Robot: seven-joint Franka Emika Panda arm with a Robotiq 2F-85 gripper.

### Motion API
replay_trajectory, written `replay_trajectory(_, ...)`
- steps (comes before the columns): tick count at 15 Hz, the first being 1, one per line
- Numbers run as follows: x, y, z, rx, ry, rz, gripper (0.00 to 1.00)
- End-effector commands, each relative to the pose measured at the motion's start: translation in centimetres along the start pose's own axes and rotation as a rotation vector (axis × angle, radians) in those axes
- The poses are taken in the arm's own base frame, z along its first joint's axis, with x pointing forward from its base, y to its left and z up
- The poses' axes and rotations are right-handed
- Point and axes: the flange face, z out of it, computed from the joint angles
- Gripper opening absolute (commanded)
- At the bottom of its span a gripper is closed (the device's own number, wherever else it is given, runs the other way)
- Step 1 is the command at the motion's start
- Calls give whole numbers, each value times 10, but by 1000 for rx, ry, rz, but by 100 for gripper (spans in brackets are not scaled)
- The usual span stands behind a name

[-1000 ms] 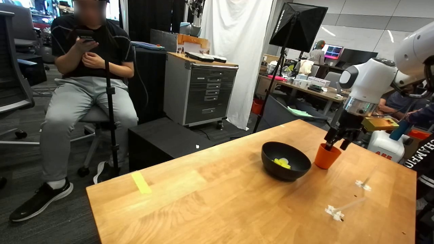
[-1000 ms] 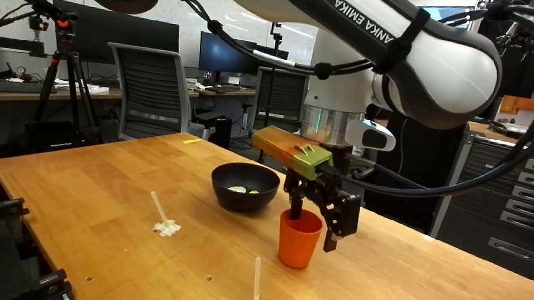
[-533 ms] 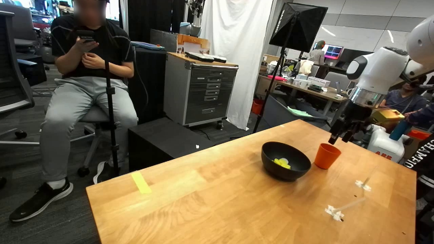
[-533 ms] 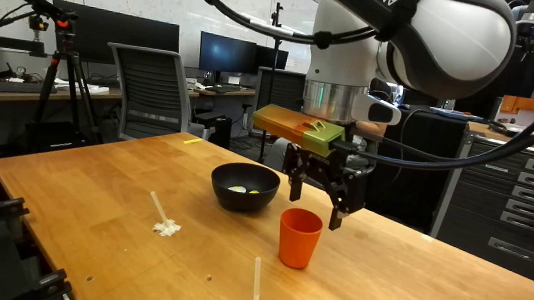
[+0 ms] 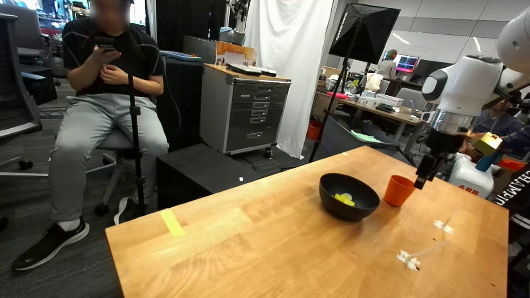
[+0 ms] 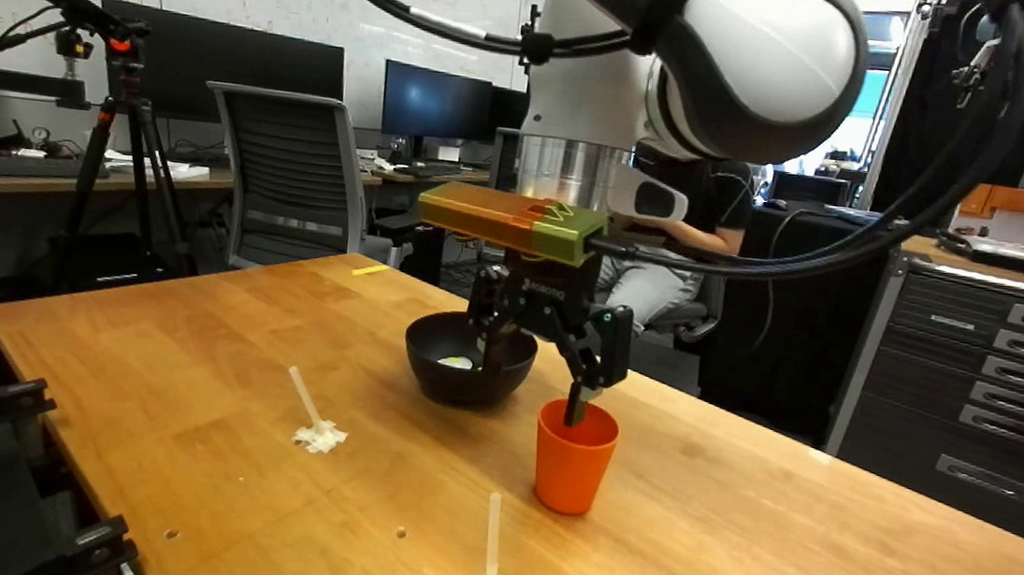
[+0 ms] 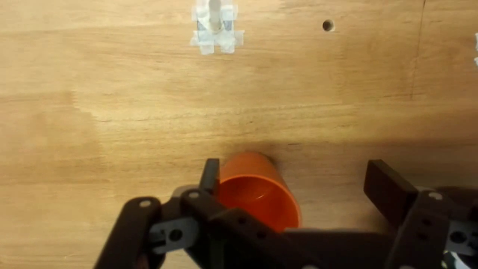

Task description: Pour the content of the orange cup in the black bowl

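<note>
Cup (image 6: 567, 476): orange tumbler; upright on the table (image 6: 777, 557), mouth up.
Bowl (image 5: 341, 213): black, wide, shallow; set on the table, near the cup (image 5: 399, 193) but apart, the cup at its 3 o'clock in an exterior view.
Content (image 5: 344, 199): small heap, chiefly yellow with a paler piece; lying in the bowl.
Gripper (image 7: 293, 175): black; jaws spread wide, holding nothing.
Fingers (image 7: 388, 186): at 9 and 3 o'clock in the wrist view, cup showing between them in that view, nearer the 9 o'clock finger; contact with the cup cannot be told.
Arm (image 5: 463, 89): white; at 1 o'clock of the cup in an exterior view.
Case (image 6: 509, 221): orange and yellow-green; mounted over the gripper.
Rods (image 6: 494, 535): two, pale; taped to the table at 7 and 9 o'clock of the cup in an exterior view.
Yellow tape (image 5: 172, 222): strip, flat on the table, toward 9 o'clock of the bowl, well apart.
Cabinet (image 5: 258, 116): drawers, wooden top; between 10 and 11 o'clock of the bowl.
Person (image 5: 95, 120): seated, 10 o'clock of the bowl; face blurred.
</note>
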Motion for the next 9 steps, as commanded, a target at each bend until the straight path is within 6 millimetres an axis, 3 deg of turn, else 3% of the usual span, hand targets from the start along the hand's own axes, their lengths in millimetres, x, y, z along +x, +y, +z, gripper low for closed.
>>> replay_trajectory(1, -10, -29, -7, -37, -63, -92, 100)
replay_trajectory(5, -14, -55, -9, -96, -112, -188, 100)
replay_trajectory(9, -16, -69, -30, -166, -116, -237, 100)
